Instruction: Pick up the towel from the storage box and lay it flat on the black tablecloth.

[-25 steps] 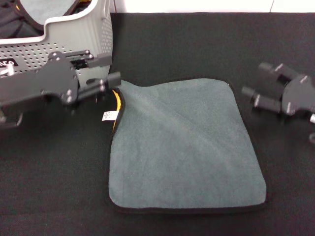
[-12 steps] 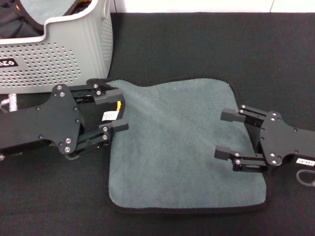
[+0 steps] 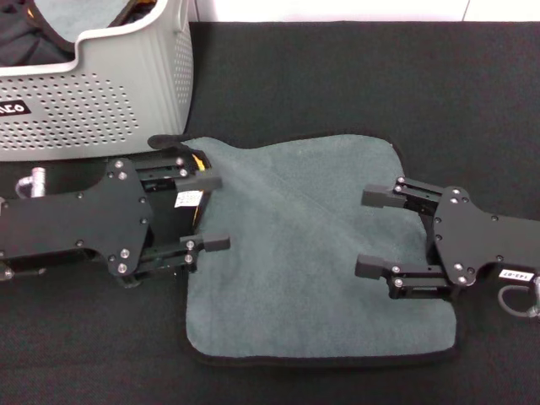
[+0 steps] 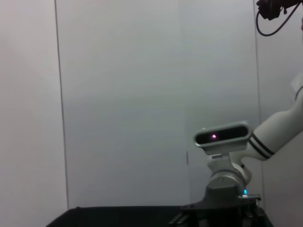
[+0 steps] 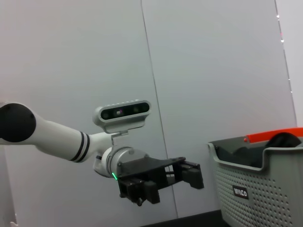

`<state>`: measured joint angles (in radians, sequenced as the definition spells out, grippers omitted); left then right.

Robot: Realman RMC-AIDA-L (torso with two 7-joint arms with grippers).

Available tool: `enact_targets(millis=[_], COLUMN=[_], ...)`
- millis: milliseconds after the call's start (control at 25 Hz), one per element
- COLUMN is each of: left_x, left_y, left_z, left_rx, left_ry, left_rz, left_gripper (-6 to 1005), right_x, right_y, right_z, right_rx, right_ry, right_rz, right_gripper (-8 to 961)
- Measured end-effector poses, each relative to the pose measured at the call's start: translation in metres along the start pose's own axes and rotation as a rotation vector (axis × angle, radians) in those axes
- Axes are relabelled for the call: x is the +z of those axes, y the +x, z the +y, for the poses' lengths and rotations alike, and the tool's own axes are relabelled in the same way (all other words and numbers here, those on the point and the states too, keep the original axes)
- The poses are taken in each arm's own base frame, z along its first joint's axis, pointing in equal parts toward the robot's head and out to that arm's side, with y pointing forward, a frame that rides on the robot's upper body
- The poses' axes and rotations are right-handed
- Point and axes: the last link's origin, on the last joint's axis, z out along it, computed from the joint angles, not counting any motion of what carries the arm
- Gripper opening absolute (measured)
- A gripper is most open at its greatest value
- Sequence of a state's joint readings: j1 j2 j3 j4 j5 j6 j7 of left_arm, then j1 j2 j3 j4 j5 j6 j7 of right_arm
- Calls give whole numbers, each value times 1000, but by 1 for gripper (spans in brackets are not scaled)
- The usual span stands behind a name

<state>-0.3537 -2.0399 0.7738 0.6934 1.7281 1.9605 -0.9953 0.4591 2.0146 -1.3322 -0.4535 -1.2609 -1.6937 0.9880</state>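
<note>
The towel (image 3: 312, 253) lies spread on the black tablecloth (image 3: 337, 76), grey-teal side up, with black edging. A white tag (image 3: 186, 199) and a bit of yellow show at its near-box corner. The storage box (image 3: 93, 93) stands at the far left; it also shows in the right wrist view (image 5: 265, 182). My left gripper (image 3: 207, 212) is open over the towel's left edge, fingers pointing right. My right gripper (image 3: 371, 231) is open over the towel's right part, fingers pointing left. The left gripper also shows in the right wrist view (image 5: 191, 175).
The box holds dark and orange cloth (image 3: 143, 8). A pale wall fills both wrist views, and the other arm's wrist camera shows in each (image 4: 222, 135) (image 5: 122, 113). The tablecloth's far edge (image 3: 337, 23) meets a white strip.
Both arms swung in from the sides over the towel. The left gripper is still over the towel's corner by the box and now hovers open; the right gripper came inward over the right edge.
</note>
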Motion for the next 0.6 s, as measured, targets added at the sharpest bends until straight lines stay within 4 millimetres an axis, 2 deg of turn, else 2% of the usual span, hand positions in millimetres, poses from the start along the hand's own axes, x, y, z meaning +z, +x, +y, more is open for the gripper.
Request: enact_targets(millis=[600], left_x=[3], left_y=[-1], left_z=[2], left_rx=[-53], left_ry=[-11], left_rz=[11], left_gripper=[615], right_x=[8], right_y=[4], right_z=[4], right_rx=[2], right_ry=[-28], right_rz=[12], right_gripper=[832])
